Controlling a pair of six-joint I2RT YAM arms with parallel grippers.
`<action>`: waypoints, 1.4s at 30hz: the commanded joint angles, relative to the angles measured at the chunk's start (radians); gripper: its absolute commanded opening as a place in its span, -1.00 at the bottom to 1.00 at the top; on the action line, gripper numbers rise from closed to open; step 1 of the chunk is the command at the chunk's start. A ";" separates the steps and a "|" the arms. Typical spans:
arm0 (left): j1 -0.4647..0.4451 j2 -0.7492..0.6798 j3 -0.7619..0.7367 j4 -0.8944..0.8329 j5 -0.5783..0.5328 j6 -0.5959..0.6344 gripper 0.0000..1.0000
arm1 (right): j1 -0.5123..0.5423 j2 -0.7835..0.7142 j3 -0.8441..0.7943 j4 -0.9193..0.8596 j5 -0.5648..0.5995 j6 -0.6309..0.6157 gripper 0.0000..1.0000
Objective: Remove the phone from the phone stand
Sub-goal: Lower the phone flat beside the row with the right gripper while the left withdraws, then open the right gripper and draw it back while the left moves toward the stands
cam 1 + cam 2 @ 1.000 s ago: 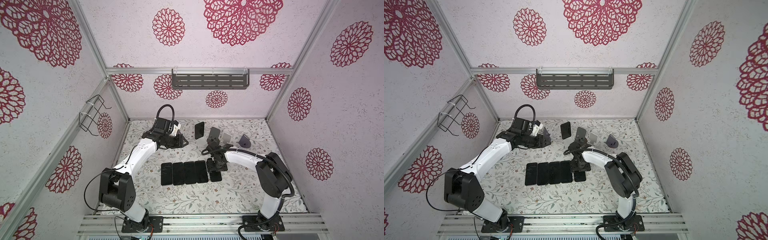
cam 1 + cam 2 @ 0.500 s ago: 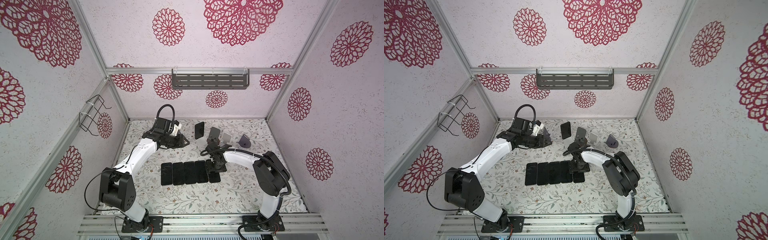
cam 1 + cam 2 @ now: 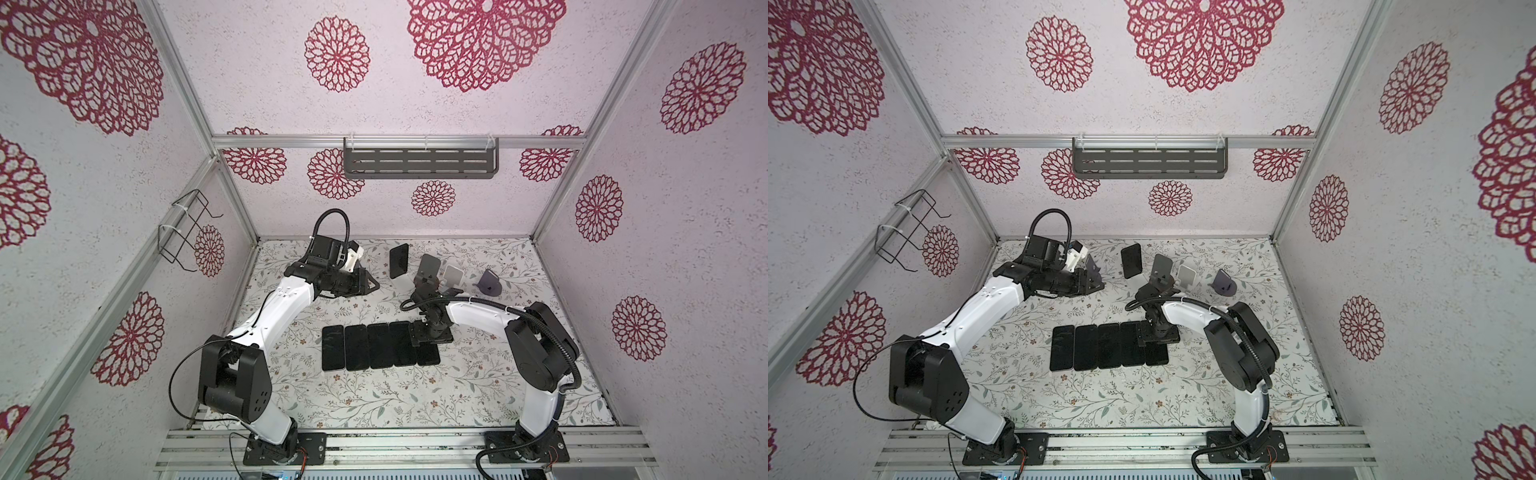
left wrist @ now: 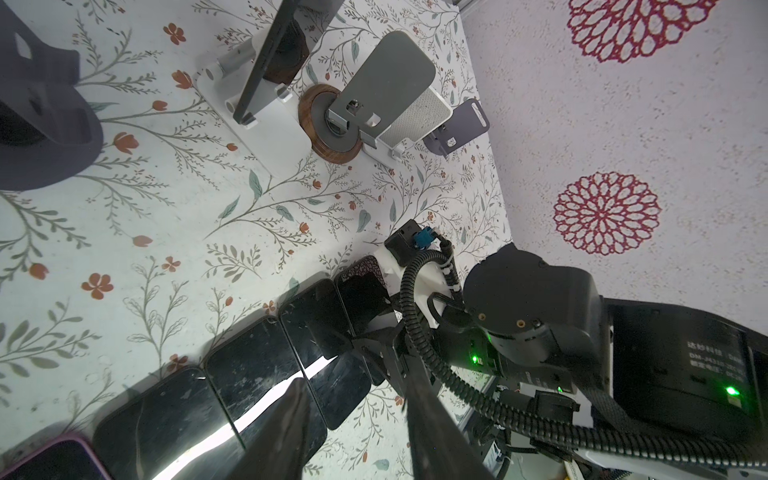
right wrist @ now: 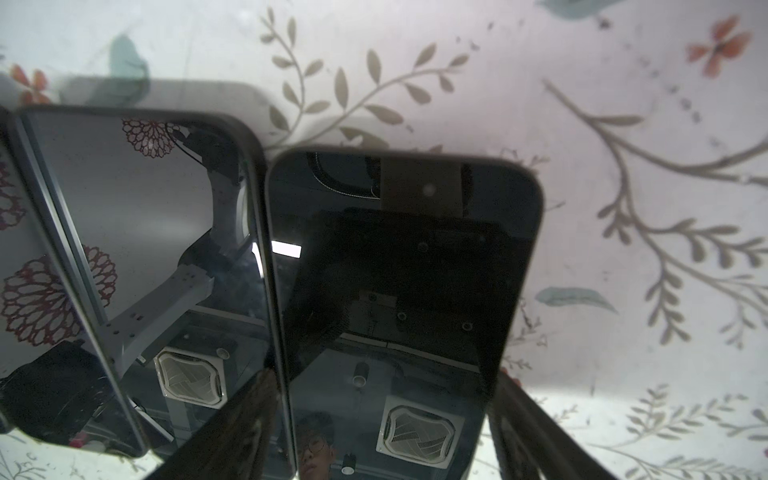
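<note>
Floral table (image 3: 374, 399): your right gripper (image 3: 430, 336) stands wide astride the phone (image 5: 399, 291), flat at the row's (image 3: 370, 347) 3 o'clock end. Your left gripper (image 4: 357, 432), at 11 o'clock, is part-open and empty. A second phone (image 3: 398, 260) sits on its phone stand (image 4: 270, 141) at 12.

Counter (image 3: 374, 399): white, printed with grey-green sprigs and small orange-red flowers.
Walls (image 3: 415, 104): pale, speckled, with crimson lace rosettes.
Row of phones (image 3: 357, 347): glossy black; end phone (image 4: 54, 457) has a purple-pink rim.
Propped phone (image 3: 398, 260): black.
Perforated stand (image 3: 452, 275): white.
Plate stand (image 3: 429, 264): grey, on a brown wood-grain ring (image 4: 328, 153).
Curved stand (image 3: 489, 283): dark purple-grey.
Shelf (image 3: 419, 163): dark grey, slotted.
</note>
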 commanded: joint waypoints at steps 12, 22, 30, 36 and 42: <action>0.004 0.004 -0.002 0.012 0.003 0.011 -0.16 | 0.000 -0.080 -0.001 0.043 0.064 -0.016 0.62; 0.004 0.013 -0.001 0.014 0.009 0.021 -0.16 | 0.004 -0.207 -0.041 0.100 0.134 -0.094 0.97; -0.004 -0.050 -0.065 0.130 -0.012 0.029 -0.15 | 0.062 -0.328 -0.124 0.203 0.250 -0.150 0.98; -0.057 -0.132 -0.082 0.123 -0.132 0.141 -0.13 | 0.109 -0.539 -0.338 0.432 0.383 -0.148 0.98; -0.077 -0.214 -0.094 0.134 -0.258 0.199 -0.10 | 0.098 -0.664 -0.479 0.460 0.514 -0.105 0.98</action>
